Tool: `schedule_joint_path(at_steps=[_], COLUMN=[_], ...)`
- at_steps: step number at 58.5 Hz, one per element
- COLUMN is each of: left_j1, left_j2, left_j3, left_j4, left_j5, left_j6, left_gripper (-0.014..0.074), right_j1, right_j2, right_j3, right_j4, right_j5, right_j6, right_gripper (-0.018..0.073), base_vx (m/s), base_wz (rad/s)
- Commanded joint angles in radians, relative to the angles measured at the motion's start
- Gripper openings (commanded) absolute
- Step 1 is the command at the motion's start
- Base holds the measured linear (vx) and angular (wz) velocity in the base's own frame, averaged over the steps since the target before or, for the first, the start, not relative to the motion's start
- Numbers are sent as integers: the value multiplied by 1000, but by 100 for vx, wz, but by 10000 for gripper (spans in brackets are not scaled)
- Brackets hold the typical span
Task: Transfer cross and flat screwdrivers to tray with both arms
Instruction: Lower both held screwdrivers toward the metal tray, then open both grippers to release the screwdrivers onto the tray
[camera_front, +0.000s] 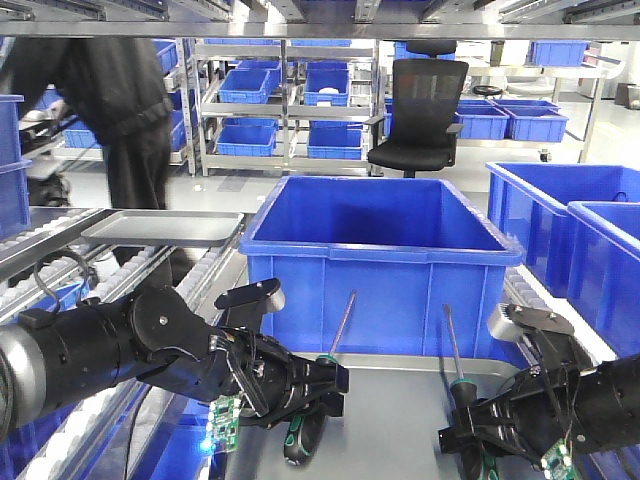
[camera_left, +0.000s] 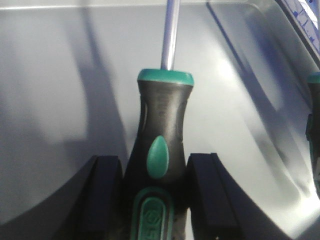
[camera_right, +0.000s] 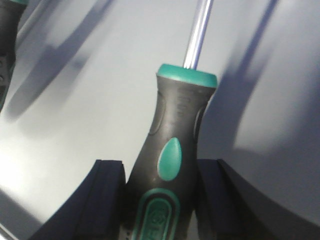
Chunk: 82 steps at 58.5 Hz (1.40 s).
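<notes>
Two alike screwdrivers with black-and-green handles point their steel shafts toward the far side. My left gripper (camera_front: 300, 402) is shut on the left screwdriver (camera_front: 340, 325); in its wrist view the fingers (camera_left: 105, 195) press both sides of the handle (camera_left: 162, 115). My right gripper (camera_front: 470, 432) is shut on the right screwdriver (camera_front: 452, 345), whose handle (camera_right: 180, 125) sits between its fingers (camera_right: 107, 200). Both are low over the grey metal tray (camera_front: 400, 420), also seen as the tray (camera_left: 60, 75) and the tray (camera_right: 90, 75). I cannot tell whether they touch it.
A big blue crate (camera_front: 380, 250) stands just behind the tray, close to both shaft tips. More blue crates (camera_front: 570, 230) are at the right. A second grey tray (camera_front: 165, 228) lies on the roller conveyor at the left, near a person in black (camera_front: 130, 110).
</notes>
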Motion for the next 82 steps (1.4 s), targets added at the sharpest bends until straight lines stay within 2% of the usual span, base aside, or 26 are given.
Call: schedule_joint_path(at_steps=[1, 7, 13, 20, 26, 32, 40, 41, 43, 50, 60, 69, 77, 82], left_j1=[-5, -5, -5, -3, 0, 0, 0, 0, 0, 0, -1, -1, -1, -1], left_j2=[-49, -49, -49, -53, -73, -120, -213, -224, -274, -374, -536, -765, -1002, -1168], left_j3=[-38, -38, -38, -39, -39, -39, -38, -38, -38, -38, 25, 265, 520, 656], left_j4=[-33, -32, -32, -32, -27, 11, 78, 91, 121, 189, 300, 369, 372, 367], left_j5=[-38, -34, -34, -19, 7, 35, 73, 74, 75, 94, 117, -3, -161, -207], left_j6=[0, 0, 0, 0, 0, 0, 0, 0, -2, -8, -21, -22, -33, -38], left_gripper=[447, 529, 568, 566, 513, 358, 18, -12, -8, -1, 1, 1, 1, 1], right_j1=[-1, -1, -1, -1, -3, -3, -3, -3, -3, -3, -3, -1, -2, -2], right_j2=[-35, -35, -35, -35, -44, -76, -175, -193, -244, -362, -571, -808, -1028, -1146], right_j3=[-32, -32, -32, -32, -32, -32, -32, -32, -32, -32, 0, 149, 299, 373], right_j4=[38, 38, 38, 40, 38, 38, 21, 19, 13, 7, -57, -60, -57, -60], right_j5=[-25, -25, -22, -10, 8, 24, 42, 45, 48, 58, 68, -46, -106, -116], right_j6=[-3, -3, -3, -3, -4, -2, -2, -2, -1, -1, -15, -23, -23, -23], right_gripper=[358, 508, 601, 615, 543, 402, 84, 37, -14, -11, -9, -9, -9, -9], base_vx=[0, 0, 0, 0, 0, 0, 0, 0, 0, 0, 0, 0, 0, 0], base_wz=[0, 0, 0, 0, 0, 0, 0, 0, 0, 0, 0, 0, 0, 0])
